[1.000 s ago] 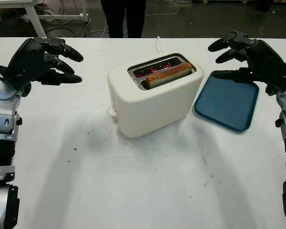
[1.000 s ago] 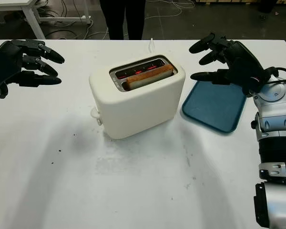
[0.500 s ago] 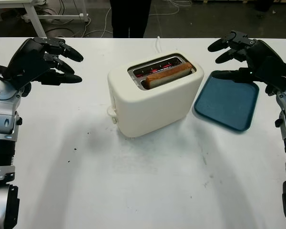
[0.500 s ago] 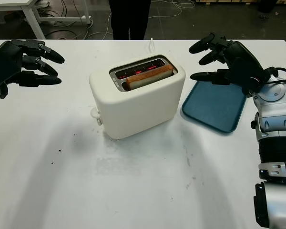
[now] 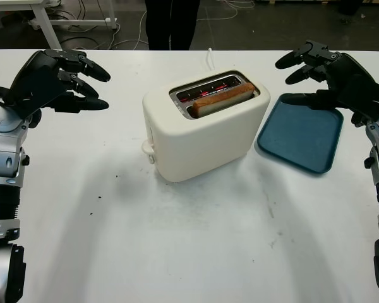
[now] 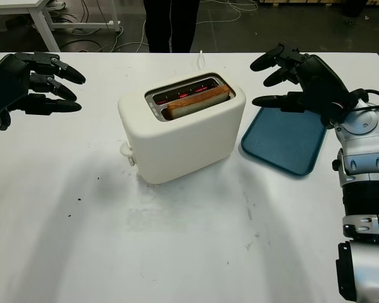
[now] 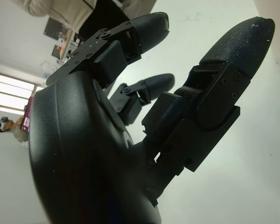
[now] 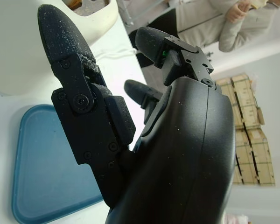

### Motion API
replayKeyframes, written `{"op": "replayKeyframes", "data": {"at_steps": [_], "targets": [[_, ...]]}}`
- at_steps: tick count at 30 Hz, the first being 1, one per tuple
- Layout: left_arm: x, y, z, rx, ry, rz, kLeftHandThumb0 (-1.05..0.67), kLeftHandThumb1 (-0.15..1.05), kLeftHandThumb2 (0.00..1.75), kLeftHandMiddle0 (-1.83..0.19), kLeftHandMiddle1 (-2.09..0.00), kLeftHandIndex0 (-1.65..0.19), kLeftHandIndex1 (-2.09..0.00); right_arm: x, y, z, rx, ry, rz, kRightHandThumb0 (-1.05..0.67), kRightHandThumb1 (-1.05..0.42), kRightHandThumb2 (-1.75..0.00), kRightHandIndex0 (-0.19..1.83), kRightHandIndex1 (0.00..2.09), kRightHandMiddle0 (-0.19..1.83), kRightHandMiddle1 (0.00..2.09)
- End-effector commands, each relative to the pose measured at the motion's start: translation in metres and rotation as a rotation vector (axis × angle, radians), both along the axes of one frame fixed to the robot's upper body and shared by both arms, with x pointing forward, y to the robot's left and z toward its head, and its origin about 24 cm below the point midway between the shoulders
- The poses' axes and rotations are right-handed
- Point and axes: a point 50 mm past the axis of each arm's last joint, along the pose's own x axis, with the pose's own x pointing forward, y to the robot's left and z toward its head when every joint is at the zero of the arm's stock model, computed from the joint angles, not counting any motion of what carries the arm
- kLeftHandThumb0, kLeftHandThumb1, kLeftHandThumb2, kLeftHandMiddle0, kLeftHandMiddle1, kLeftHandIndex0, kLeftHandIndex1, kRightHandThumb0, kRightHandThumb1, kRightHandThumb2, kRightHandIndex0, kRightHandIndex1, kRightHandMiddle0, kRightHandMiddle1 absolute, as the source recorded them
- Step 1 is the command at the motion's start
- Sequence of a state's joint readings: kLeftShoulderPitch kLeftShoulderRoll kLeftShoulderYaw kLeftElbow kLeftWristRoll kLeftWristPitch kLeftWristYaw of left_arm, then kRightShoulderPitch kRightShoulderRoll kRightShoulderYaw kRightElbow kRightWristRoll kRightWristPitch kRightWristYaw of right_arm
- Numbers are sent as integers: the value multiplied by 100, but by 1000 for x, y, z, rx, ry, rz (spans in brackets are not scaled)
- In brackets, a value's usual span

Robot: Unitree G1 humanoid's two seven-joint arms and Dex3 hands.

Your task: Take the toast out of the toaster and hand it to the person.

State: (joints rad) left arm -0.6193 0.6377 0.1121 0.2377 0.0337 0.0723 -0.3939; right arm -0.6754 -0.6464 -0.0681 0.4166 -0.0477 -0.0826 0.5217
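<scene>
Right hand empty, raised beside toaster; left hand empty, parked | toast: light, brittle, likely hot | pinch protruding top edge gently

The left hand hung open above the surface at the far left, palm turned inward. The right hand hung open at the far right, likewise raised, holding nothing.
</scene>
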Motion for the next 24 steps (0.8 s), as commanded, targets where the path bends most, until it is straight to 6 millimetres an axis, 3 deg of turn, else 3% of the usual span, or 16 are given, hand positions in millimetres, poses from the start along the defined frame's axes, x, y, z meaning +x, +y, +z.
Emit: {"op": "replayKeyframes", "data": {"at_steps": [1, 24], "targets": [[-1, 1, 1, -5, -10, -1, -105, 56, 0, -82, -85, -85, -67, 1, 2, 5, 6, -10, 6, -91, -83, 0, 6, 134, 16, 105], [-1, 1, 1, -8, -9, 1, -105, 56, 0, -81, -86, -84, -67, 1, 2, 3, 10, -16, 9, -88, -82, 0, 8, 133, 18, 104]]}}
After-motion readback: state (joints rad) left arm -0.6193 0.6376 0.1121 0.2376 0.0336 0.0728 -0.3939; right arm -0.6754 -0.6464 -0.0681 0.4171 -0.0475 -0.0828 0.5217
